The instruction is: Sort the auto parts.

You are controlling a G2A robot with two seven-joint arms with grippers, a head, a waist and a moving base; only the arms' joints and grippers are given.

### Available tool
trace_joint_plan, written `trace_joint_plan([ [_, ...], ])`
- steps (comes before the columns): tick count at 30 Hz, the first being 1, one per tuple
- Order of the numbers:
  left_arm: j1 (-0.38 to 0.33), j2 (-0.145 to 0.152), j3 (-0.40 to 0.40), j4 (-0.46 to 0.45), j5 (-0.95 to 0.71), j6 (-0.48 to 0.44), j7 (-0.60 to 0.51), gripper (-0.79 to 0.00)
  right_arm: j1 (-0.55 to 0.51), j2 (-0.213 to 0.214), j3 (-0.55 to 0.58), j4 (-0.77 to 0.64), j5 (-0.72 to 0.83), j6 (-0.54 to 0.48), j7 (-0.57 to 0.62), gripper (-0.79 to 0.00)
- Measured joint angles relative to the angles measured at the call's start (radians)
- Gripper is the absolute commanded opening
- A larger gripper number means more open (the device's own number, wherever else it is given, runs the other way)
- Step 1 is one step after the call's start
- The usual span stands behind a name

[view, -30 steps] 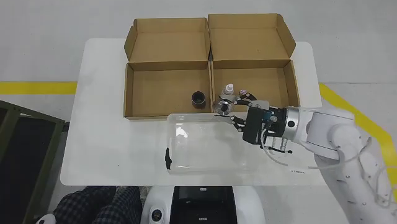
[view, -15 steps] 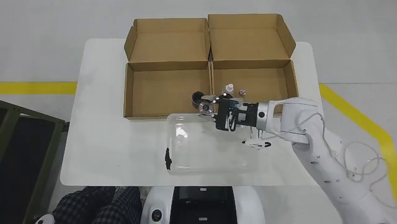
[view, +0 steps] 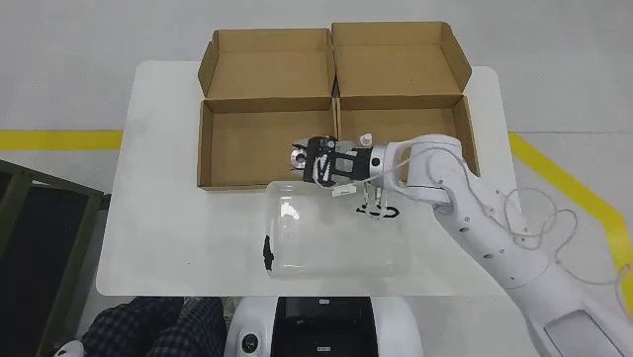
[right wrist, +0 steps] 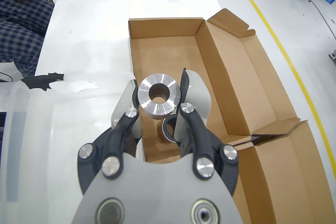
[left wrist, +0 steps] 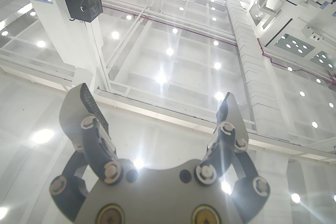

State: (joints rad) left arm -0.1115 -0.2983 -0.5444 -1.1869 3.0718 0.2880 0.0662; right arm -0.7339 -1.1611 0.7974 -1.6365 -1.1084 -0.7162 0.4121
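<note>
**A:** Where is the steel bushing point(right wrist: 159, 97) sitting?

**B:** The right claw point(right wrist: 159, 83) is pinching it by its curved sides, one finger on each flank. In the top view it is hanging over the lower right corner of the left-hand box point(view: 237, 149), near the middle of the frame.

**A:** And what is lying under it?

**B:** A dark ring point(right wrist: 168, 130) is resting on the cardboard floor, almost directly beneath the bushing. I judge the release is turning on that: dropped straight down, the bushing is likely landing on the ring rather than beside it.

**A:** Which way is its axis running?

**B:** The flat machined face and round bore are facing back toward the wrist camera, so the axis seems to be running along the fingers, not across them.

**A:** Surfaces?

**B:** Bright, smooth metal, thick-walled, against matte brown cardboard. A clear tray point(view: 336, 233) is sitting on the white table point(view: 168, 159) just below the boxes.

**A:** The other arm?

**B:** The left claw point(left wrist: 155, 97) is pointing at the ceiling, fingers spread, holding nothing. The right one is plainly nearer.
</note>
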Motion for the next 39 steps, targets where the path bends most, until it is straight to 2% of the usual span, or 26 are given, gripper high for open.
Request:
trace_joint_plan([
  [8, 0.000, 0.000, 0.000, 0.000, 0.000, 0.000, 0.000, 0.000, 0.111, -0.067, -0.133, 0.156, 0.064, 0.027, 0.015, -0.785],
  [21, 0.000, 0.000, 0.000, 0.000, 0.000, 0.000, 0.000, 0.000, 0.232, -0.173, -0.281, 0.351, 0.065, 0.092, 0.073, -0.785],
  [27, 0.000, 0.000, 0.000, 0.000, 0.000, 0.000, 0.000, 0.000, 0.266, -0.210, -0.309, 0.416, 0.069, 0.102, 0.089, -0.785],
  [38, 0.000, 0.000, 0.000, 0.000, 0.000, 0.000, 0.000, 0.000, 0.309, -0.254, -0.322, 0.471, 0.065, 0.109, 0.158, -0.785],
  [39, 0.000, 0.000, 0.000, 0.000, 0.000, 0.000, 0.000, 0.000, 0.312, -0.258, -0.324, 0.477, 0.065, 0.109, 0.164, -0.748],
])
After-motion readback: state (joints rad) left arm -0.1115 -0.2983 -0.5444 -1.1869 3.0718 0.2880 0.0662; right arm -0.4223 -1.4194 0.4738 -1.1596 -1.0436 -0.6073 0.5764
